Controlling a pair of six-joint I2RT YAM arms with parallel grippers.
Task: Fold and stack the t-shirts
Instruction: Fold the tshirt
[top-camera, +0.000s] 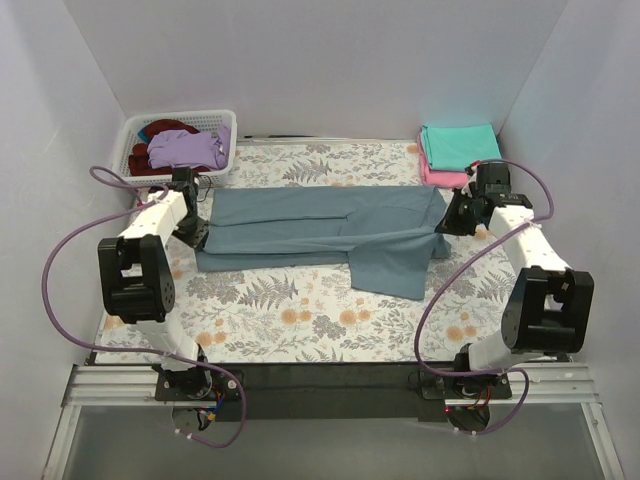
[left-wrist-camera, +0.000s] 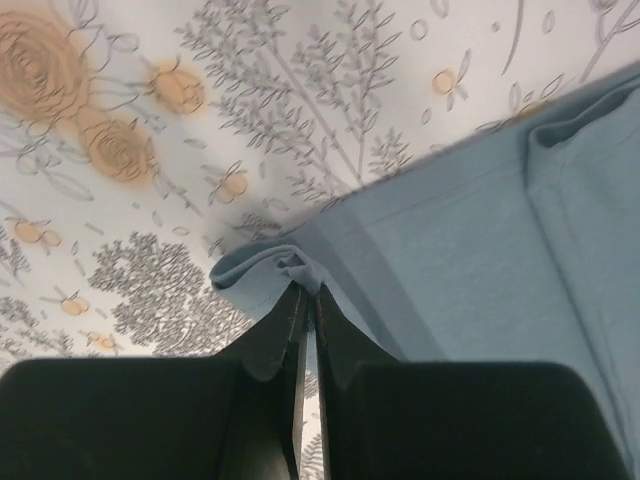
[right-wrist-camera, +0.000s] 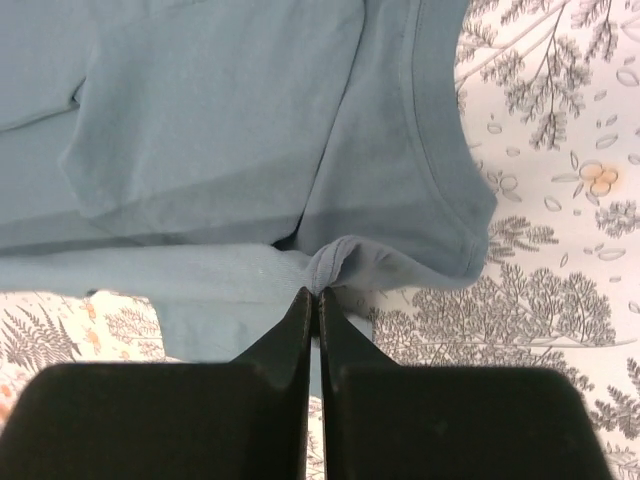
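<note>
The large slate blue-grey t-shirt (top-camera: 320, 230) lies across the middle of the table, folded lengthwise, one sleeve hanging toward the front. My left gripper (top-camera: 199, 240) is shut on its left bottom corner (left-wrist-camera: 285, 270). My right gripper (top-camera: 447, 224) is shut on a pinch of its fabric (right-wrist-camera: 325, 268) beside the collar. A folded teal shirt (top-camera: 458, 146) lies on a pink one (top-camera: 446, 178) at the back right. A lilac shirt (top-camera: 188, 148) and a dark red one (top-camera: 168, 127) lie in the basket.
A white lattice basket (top-camera: 221, 122) stands at the back left. The table has a floral cloth (top-camera: 300, 310). White walls close in the left, right and back sides.
</note>
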